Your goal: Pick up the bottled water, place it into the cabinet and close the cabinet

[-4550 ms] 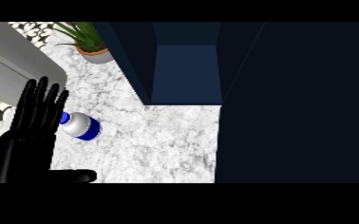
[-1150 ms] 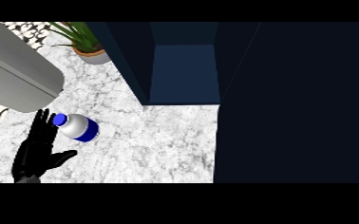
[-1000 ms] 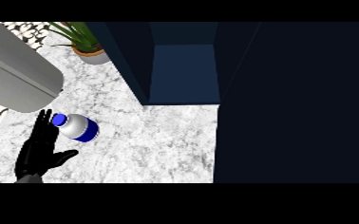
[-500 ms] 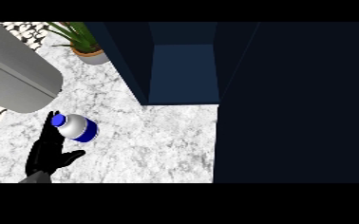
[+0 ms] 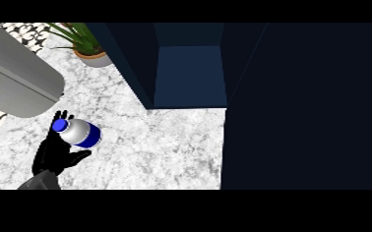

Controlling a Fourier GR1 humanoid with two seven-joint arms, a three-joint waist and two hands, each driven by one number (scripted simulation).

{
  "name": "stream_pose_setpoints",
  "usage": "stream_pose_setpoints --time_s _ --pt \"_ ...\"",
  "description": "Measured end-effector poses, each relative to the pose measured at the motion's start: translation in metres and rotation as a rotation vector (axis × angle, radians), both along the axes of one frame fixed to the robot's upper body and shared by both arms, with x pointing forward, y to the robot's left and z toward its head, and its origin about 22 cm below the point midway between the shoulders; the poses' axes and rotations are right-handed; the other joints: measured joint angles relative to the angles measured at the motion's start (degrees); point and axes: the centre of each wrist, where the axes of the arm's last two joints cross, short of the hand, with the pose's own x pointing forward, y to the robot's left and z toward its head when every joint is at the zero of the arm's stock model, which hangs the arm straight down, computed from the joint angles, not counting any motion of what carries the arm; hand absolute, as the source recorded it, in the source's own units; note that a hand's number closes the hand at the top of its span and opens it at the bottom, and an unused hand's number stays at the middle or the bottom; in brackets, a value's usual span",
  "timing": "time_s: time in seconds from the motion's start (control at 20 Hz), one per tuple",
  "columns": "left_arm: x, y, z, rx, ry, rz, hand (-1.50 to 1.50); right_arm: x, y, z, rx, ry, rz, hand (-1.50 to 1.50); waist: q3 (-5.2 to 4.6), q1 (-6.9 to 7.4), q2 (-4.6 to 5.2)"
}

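The bottled water (image 5: 80,132) stands on the marble counter (image 5: 152,147) at the lower left: a pale bottle with a blue cap and a blue label band. My left hand (image 5: 53,156) comes in from the lower edge right beside it. Its fingers (image 5: 59,119) stretch straight up along the bottle's left side, and its thumb (image 5: 77,155) points out just under the bottle. The hand is open, not curled round the bottle. The dark blue cabinet (image 5: 190,73) stands open further back, its compartment bare. My right hand does not show.
A large grey cylinder (image 5: 25,86) crosses the upper left, above the bottle. A potted plant (image 5: 87,44) stands at the back left, next to the cabinet's side wall. A wide dark blue panel (image 5: 298,108) fills the right side.
My left hand has dropped lower and closed in on the bottle, the thumb now swung out beneath it. The bottle has hardly moved.
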Motion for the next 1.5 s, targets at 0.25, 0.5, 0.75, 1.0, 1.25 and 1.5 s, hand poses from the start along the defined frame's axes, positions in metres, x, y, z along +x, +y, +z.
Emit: stream_pose_setpoints --time_s 0.25,0.5,0.75,1.0,1.25,1.5 --pt "0.002 -0.003 -0.001 -0.040 -0.011 -0.017 -1.50 0.003 0.001 -0.004 0.005 0.008 0.005 -1.50 0.14 -0.10 0.00" --pt "0.009 -0.006 0.002 -0.082 -0.014 -0.044 -1.50 0.000 0.001 -0.003 0.006 0.005 0.008 -1.50 0.20 -0.08 -0.07" --pt "0.019 -0.022 0.001 -0.097 -0.021 -0.099 1.50 0.001 -0.001 -0.005 0.009 0.015 0.010 -1.50 0.03 -0.21 0.03" --pt "0.025 -0.036 0.000 -0.101 -0.026 -0.150 1.50 0.002 -0.001 -0.004 0.011 0.013 0.009 -1.50 -0.13 -0.16 0.09" --pt "0.030 -0.049 -0.002 -0.112 -0.043 -0.152 1.50 -0.002 -0.003 -0.001 0.006 0.020 0.006 -1.50 -0.18 -0.16 0.08" --pt "0.031 -0.050 -0.001 -0.089 -0.058 -0.152 1.50 0.000 -0.003 -0.003 0.005 0.016 0.000 -1.50 -0.18 -0.02 0.08"
